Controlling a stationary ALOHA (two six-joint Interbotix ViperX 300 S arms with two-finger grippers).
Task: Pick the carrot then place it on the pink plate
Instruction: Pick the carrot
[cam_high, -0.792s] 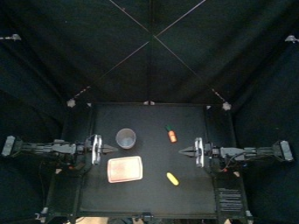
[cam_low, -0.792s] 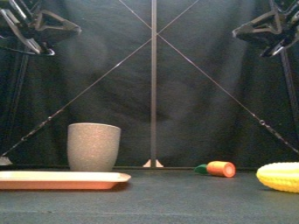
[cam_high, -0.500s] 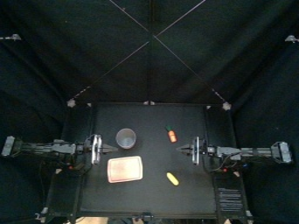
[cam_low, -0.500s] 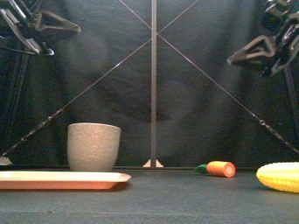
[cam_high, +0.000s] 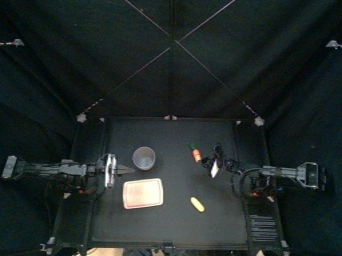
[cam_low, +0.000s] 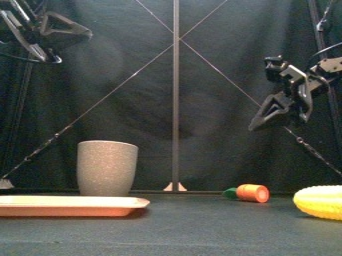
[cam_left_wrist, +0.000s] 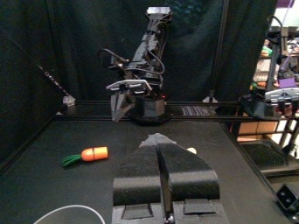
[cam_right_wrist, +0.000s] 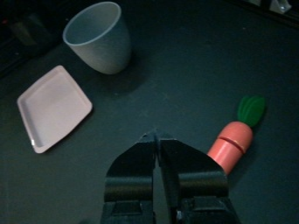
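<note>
The carrot, orange with a green top, lies on the table right of centre. The flat pink plate rests at the front left. My right gripper hangs well above the table, just right of the carrot, and the right wrist view shows its jaws shut and empty. My left gripper rests at the left edge, raised, jaws shut.
A tall grey speckled cup stands behind the plate. A yellow corn cob lies at the front right.
My right arm has swung inward from the right edge and dropped lower, toward the carrot. The left arm and the objects have not moved.
</note>
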